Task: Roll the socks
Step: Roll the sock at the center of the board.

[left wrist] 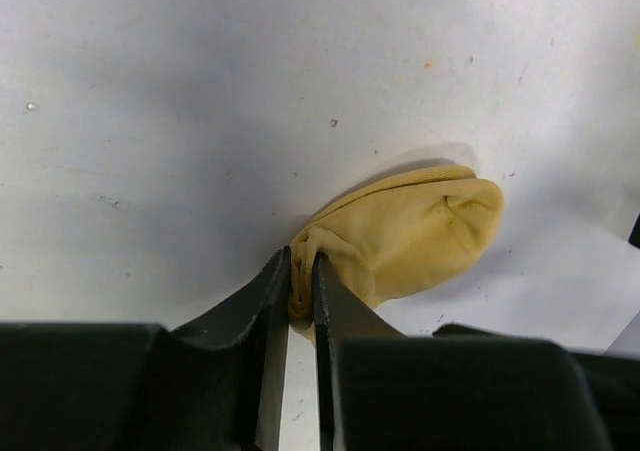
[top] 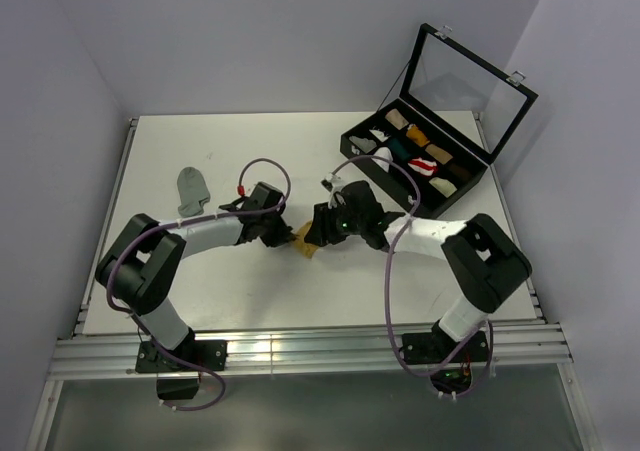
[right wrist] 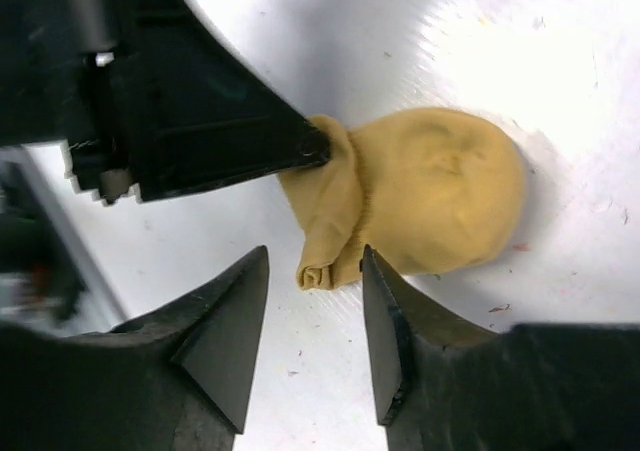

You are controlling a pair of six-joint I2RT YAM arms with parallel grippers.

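The mustard-yellow sock (top: 304, 241) lies partly rolled at the table's middle, between both grippers. My left gripper (top: 284, 230) is shut on its bunched cuff end, seen in the left wrist view (left wrist: 301, 283), where the sock (left wrist: 410, 233) bulges beyond the fingertips. My right gripper (top: 318, 227) is open; in the right wrist view (right wrist: 315, 261) its fingers straddle the sock's folded corner, and the sock (right wrist: 440, 191) lies just beyond. The grey sock (top: 192, 188) lies flat at the left. The red-and-white striped sock is rolled up in the black case.
A black compartmented case (top: 400, 176) with its glass lid (top: 470, 76) raised stands at the back right, holding several small fabric rolls. The left arm's black finger (right wrist: 200, 131) crosses the upper left of the right wrist view.
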